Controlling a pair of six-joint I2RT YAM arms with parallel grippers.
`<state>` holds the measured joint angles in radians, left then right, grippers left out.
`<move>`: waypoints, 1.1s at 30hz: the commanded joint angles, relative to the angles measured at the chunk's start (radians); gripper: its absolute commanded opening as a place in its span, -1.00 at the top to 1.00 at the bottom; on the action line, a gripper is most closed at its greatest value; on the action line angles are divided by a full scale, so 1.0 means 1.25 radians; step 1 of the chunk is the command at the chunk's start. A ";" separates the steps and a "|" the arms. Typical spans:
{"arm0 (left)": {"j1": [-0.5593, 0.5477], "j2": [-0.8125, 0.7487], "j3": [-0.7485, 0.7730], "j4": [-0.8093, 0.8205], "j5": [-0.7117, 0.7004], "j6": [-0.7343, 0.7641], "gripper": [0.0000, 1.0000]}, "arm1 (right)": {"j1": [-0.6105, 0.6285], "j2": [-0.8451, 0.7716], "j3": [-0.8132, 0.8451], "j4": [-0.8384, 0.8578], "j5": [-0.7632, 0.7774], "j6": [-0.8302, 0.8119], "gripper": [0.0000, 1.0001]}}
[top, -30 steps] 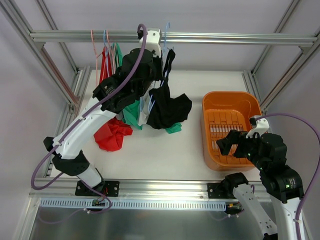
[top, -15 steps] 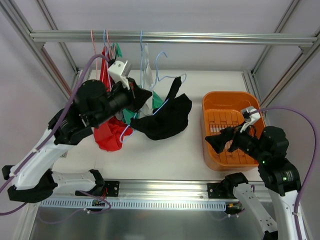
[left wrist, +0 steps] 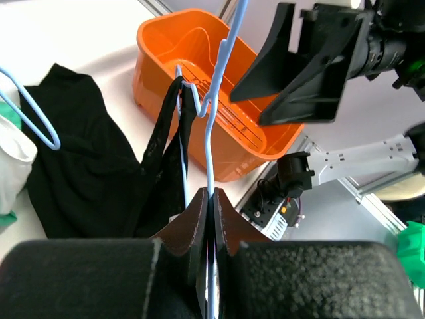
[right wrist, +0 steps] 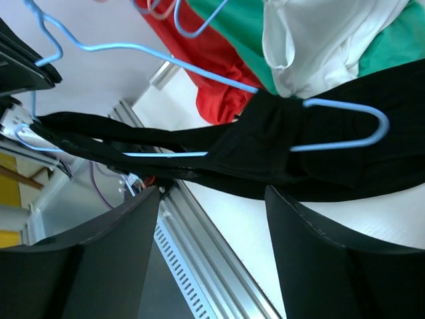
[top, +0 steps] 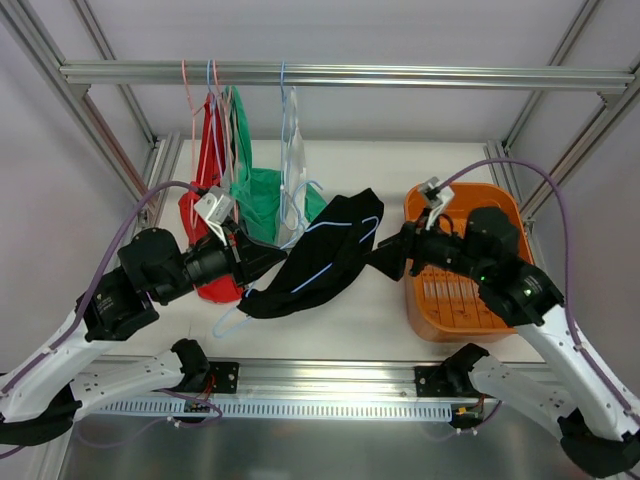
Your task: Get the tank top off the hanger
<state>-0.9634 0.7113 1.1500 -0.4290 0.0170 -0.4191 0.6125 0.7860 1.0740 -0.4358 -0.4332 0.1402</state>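
Top view: tank top draping over hanger, just left of basket. Left wrist: left claw clamping hanger wire. Right wrist: right claw gaping, gripping nothing; best closing on a strap, pulling basketward.

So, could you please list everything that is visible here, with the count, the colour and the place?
tank top: one, black, on the hanger, between the two grippers
hanger: one, light blue wire, in the left gripper
basket: one, orange, right side of the table
red garment: one, hanging from the rail, left
green garment: one, beside the red
white garment: one, beside the green
rail: one, silver, across the back
table: one, white
left gripper: shut on the hanger
right gripper: open, near the tank top
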 commanded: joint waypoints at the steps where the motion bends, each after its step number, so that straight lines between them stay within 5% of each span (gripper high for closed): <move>1: -0.010 -0.024 -0.017 0.109 0.016 -0.053 1.00 | 0.129 0.033 0.013 0.076 0.198 0.001 -0.31; 8: -0.009 -0.020 -0.030 0.112 0.024 -0.064 1.00 | 0.214 0.085 -0.008 0.119 0.348 -0.023 0.13; 20: -0.010 -0.022 -0.027 0.117 0.043 -0.064 1.00 | 0.224 0.129 -0.015 0.138 0.497 -0.040 0.06; 23: -0.010 -0.022 -0.028 0.117 0.043 -0.062 1.00 | 0.224 0.138 -0.004 0.144 0.493 -0.042 0.61; 24: -0.009 -0.023 -0.028 0.117 0.040 -0.061 1.00 | 0.224 0.136 -0.003 0.143 0.493 -0.042 0.93; 33: -0.010 -0.024 -0.034 0.105 0.051 -0.037 1.00 | 0.197 0.077 0.045 0.076 0.619 -0.092 0.99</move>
<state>-0.9634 0.6796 1.1015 -0.3561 0.0456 -0.4786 0.8810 0.9195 1.0489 -0.3355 0.2325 0.0677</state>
